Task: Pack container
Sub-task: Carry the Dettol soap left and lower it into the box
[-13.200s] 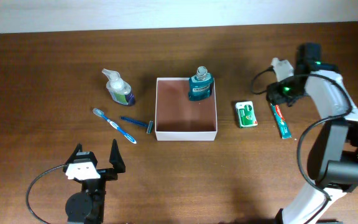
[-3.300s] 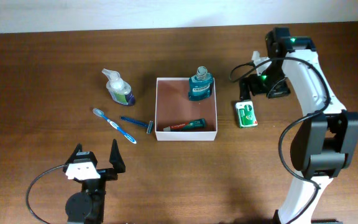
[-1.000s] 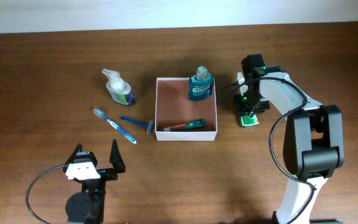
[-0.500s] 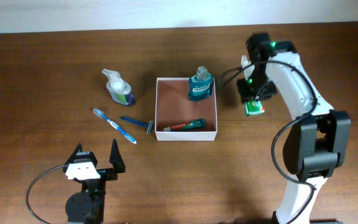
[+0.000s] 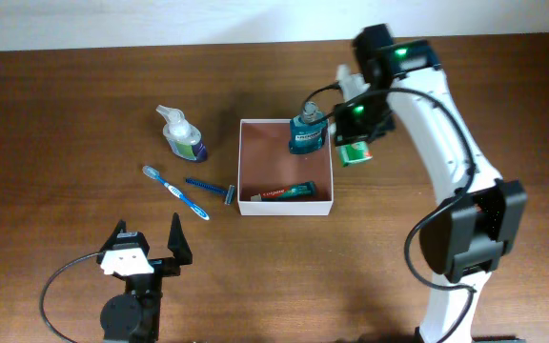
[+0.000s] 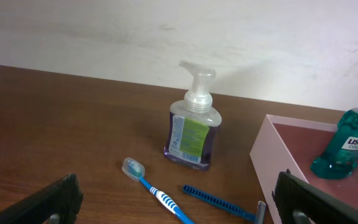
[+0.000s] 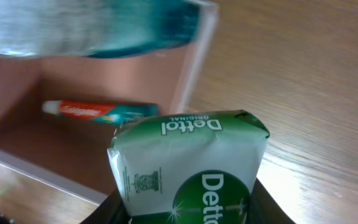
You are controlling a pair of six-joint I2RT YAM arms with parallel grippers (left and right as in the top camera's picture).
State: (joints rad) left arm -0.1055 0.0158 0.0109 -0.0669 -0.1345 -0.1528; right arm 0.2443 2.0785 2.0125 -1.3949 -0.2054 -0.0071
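Table (image 5: pixel 65 114): right tool (image 5: pixel 355 143), packet (image 7: pixel 188 168) aloft beside container (image 5: pixel 285 207)

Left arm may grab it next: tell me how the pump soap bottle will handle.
The pump soap bottle stands tall on a small base, so a push near the pump would probably tip it. Its clear plastic wall looks smooth, likely slippery. Purple liquid fills most of the bottle, so it may have some weight.

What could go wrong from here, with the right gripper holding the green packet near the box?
The right gripper holds the green packet just outside the wall of the container, so it may catch the thin wall or drop outside. The mouthwash bottle stands in the nearest corner; the arm may knock it over.
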